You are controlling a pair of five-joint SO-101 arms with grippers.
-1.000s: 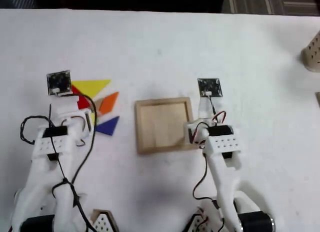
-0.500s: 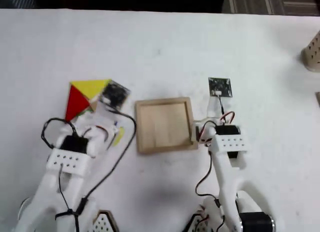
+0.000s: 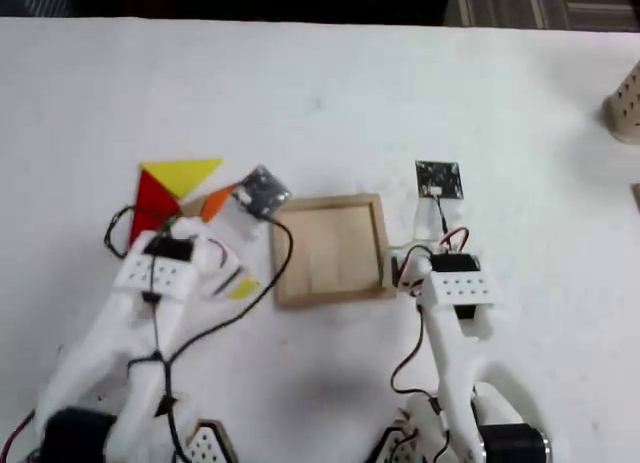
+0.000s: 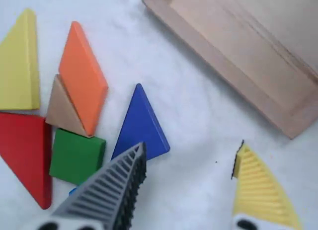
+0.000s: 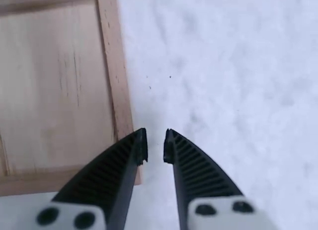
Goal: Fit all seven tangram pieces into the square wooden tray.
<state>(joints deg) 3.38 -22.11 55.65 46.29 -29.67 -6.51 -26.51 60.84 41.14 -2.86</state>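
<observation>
Left pincer [image 4: 190, 149] gapes empty beside the blue triangle [image 4: 141, 125] (tray [image 4: 223, 61] nearby); right pincer [image 5: 155, 140] nearly closed, empty.

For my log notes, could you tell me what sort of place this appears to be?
Probably a robotics lab bench: the left arm and right arm sit side by side at a white table, with a wooden tray and coloured tangram pieces laid out.
</observation>
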